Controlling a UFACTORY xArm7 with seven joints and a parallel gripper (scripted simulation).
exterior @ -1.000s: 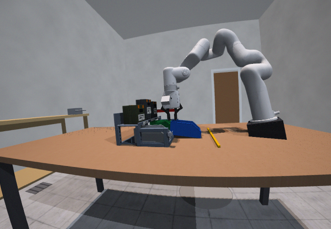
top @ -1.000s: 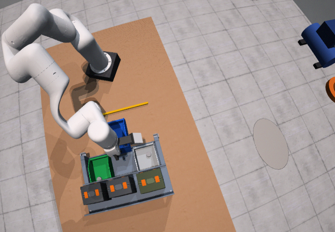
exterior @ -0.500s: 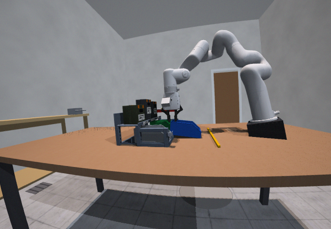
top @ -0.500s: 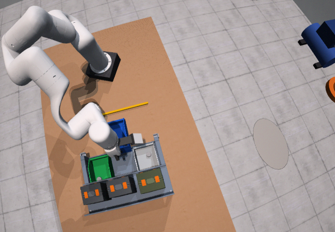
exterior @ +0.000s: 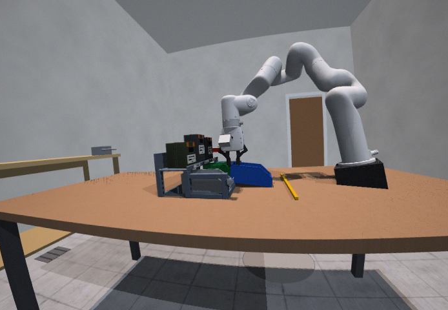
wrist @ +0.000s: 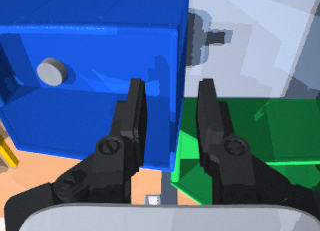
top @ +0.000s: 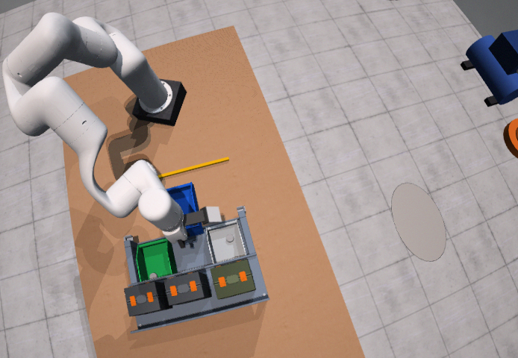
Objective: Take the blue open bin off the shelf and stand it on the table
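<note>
The blue bin (top: 181,197) (exterior: 252,174) (wrist: 90,116) is out in front of the shelf (top: 192,258) (exterior: 186,183), looking level. A grey round part (wrist: 51,71) lies in it. Whether its rear rests on the shelf's front edge cannot be told. My gripper (top: 186,243) (exterior: 233,163) (wrist: 171,97) is partly open and empty at the bin's rear end. In the wrist view, one finger is over the bin's inside, the other beyond its rear wall. The green bin (top: 154,257) (exterior: 215,168) (wrist: 250,116) and pale grey bin (top: 222,246) (exterior: 206,185) stand on the shelf.
Two black cases (top: 143,308) (top: 187,296) and an olive case (top: 233,289) (exterior: 177,155) stand on the upper shelf. A yellow strip (top: 196,167) (exterior: 289,186) lies on the table (top: 234,126) (exterior: 305,223) between the blue bin and the arm's base (top: 177,103) (exterior: 361,175).
</note>
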